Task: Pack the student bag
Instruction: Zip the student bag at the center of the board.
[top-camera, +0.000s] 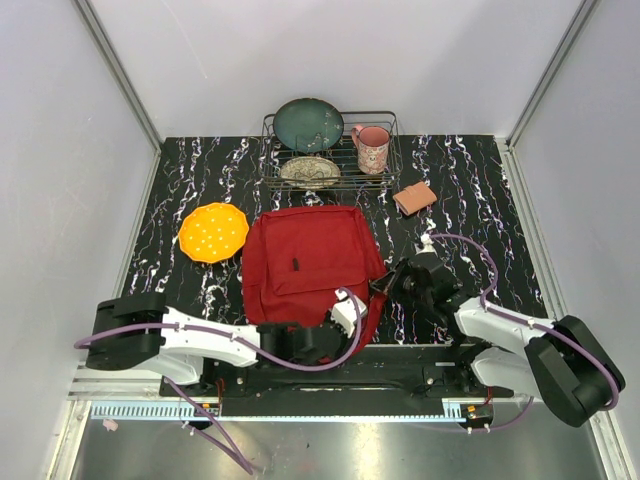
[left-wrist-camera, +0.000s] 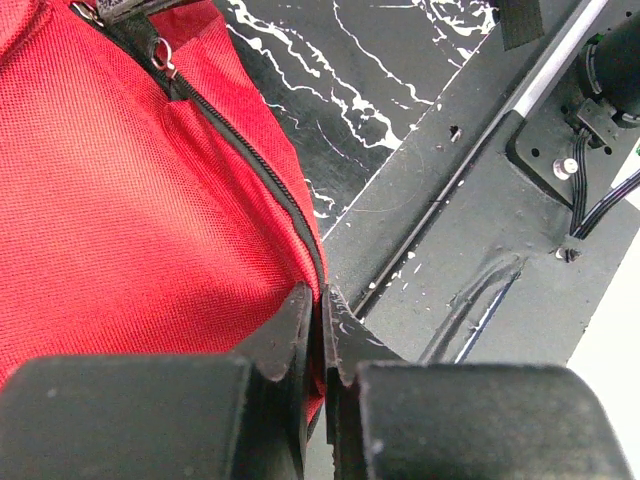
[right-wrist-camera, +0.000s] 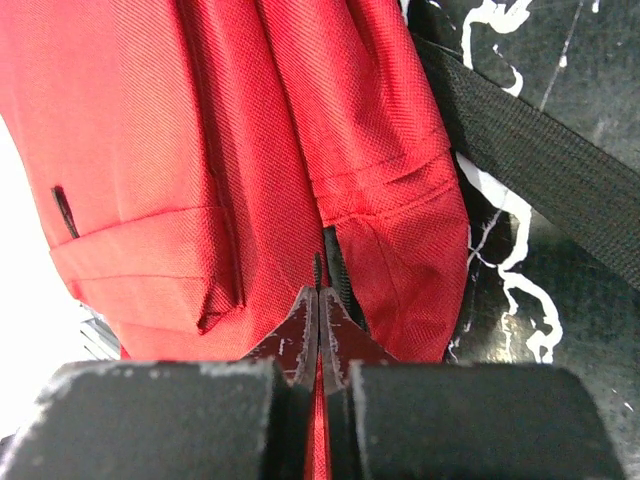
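Observation:
The student bag (top-camera: 300, 262) is a large red backpack lying flat in the middle of the table. My left gripper (top-camera: 347, 308) is at its near right corner. In the left wrist view the gripper (left-wrist-camera: 322, 300) is shut on the bag's red edge (left-wrist-camera: 120, 200) beside the black zipper (left-wrist-camera: 250, 150). My right gripper (top-camera: 384, 284) is at the bag's right side. In the right wrist view it (right-wrist-camera: 319, 300) is shut on red fabric of the bag (right-wrist-camera: 150, 150) at the zipper seam. A black strap (right-wrist-camera: 530, 170) lies on the table beside it.
An orange plate (top-camera: 213, 232) lies left of the bag. A wire rack (top-camera: 345, 114) at the back holds a green plate (top-camera: 308, 124), a patterned dish (top-camera: 310, 171) and a pink mug (top-camera: 371, 148). A salmon block (top-camera: 414, 197) lies back right on the black marbled table (top-camera: 460, 220).

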